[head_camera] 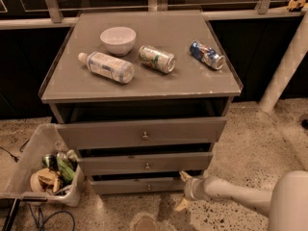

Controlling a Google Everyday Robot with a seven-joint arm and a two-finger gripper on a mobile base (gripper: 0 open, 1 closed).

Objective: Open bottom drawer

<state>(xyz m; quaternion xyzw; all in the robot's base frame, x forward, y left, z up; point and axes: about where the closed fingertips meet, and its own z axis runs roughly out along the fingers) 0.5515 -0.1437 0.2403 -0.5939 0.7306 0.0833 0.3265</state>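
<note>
The grey cabinet (144, 85) has three drawer fronts, all standing slightly out. The bottom drawer (120, 186) is the narrowest and lowest front, with a small round knob (148, 187) at its centre. My gripper (182, 191) is low near the floor, at the right end of that front and to the right of the knob. It is open, with one fingertip (184, 176) up by the drawer's top corner and the other down near the floor. Nothing is held between them. The pale arm (231, 194) reaches in from the lower right.
On the cabinet top lie a white bowl (118, 40), a plastic bottle (107, 66) and two cans (157, 58) (207, 55). A clear bin (41, 170) of rubbish stands on the floor left of the drawers. A white post (284, 66) rises at the right.
</note>
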